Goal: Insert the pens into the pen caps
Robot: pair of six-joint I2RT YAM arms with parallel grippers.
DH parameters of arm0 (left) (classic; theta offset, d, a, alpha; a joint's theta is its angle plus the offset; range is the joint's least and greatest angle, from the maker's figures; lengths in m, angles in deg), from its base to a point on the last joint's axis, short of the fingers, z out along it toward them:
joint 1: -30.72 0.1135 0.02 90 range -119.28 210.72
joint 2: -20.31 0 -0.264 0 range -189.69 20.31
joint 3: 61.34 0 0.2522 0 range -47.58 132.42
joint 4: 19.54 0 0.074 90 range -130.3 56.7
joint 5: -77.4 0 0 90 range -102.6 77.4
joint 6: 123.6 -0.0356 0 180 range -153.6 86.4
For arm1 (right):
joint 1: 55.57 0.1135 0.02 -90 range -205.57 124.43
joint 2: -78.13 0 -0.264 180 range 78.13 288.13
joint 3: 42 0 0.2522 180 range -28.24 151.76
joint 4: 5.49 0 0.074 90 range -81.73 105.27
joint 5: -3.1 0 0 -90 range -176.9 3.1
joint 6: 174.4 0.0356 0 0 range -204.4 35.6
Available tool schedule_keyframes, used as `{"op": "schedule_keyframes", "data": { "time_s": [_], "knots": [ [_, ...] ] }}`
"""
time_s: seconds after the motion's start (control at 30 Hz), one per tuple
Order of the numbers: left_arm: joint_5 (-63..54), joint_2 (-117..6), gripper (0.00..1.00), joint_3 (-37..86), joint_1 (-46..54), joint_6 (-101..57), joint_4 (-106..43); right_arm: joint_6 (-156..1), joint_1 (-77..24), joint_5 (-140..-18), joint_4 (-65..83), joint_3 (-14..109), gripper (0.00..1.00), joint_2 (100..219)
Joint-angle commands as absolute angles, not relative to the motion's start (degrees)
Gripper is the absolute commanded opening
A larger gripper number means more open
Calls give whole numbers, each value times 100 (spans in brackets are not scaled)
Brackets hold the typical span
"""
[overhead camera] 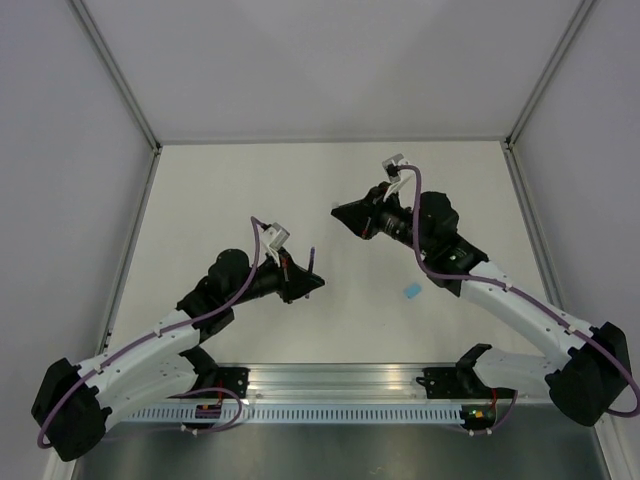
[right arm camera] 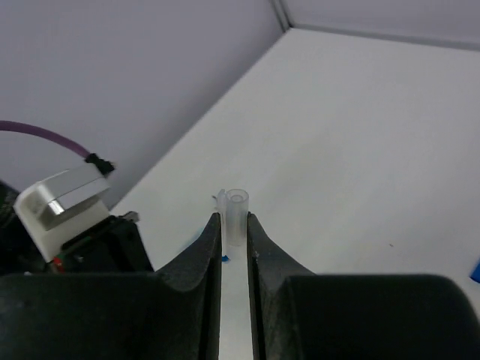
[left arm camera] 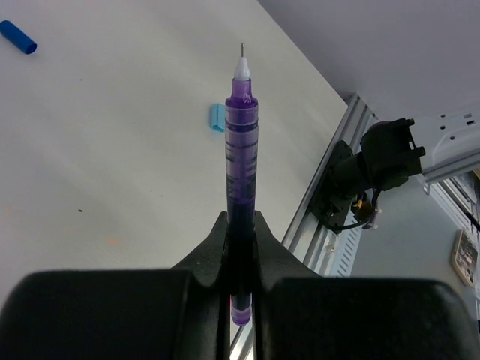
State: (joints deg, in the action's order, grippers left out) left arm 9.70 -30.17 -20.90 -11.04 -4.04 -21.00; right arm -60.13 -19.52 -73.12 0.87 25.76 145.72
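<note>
Left gripper [left arm camera: 240,219] clamped on purple see-through plastic pen [left arm camera: 241,150], nib outward; right gripper [right arm camera: 233,221] pinches clear tubular cap [right arm camera: 237,214], mouth outward — cap far-right of nib, axes unaligned, I judge.

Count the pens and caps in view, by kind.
Pens: 3 (purple pen, two blue pens)
Caps: 3 (clear cap, dark blue cap, light blue cap)
Total: 6
</note>
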Motion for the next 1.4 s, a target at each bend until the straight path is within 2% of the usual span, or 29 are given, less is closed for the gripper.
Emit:
{"op": "schedule_keyframes", "data": {
  "time_s": [0.0, 0.1, 0.37, 1.37],
  "knots": [
    [1262, -2759, 2, -2130, -1103, -266, -1616, -5023, -1664, -7021, -2016, 2039, 0, 14282],
    [1297, -2697, 2, -2174, -1103, -249, -1555, -4627, -1471, -6977, -2783, 1712, 0, 14202],
    [1403, -2574, 2, -2244, -1112, -187, -1440, -4442, -1031, -7214, -3453, 1333, 0, 14141],
    [1368, -2337, 2, -2271, -1103, -222, -1519, -4978, -618, -7548, -2996, 1386, 0, 14563]
  ]
}}
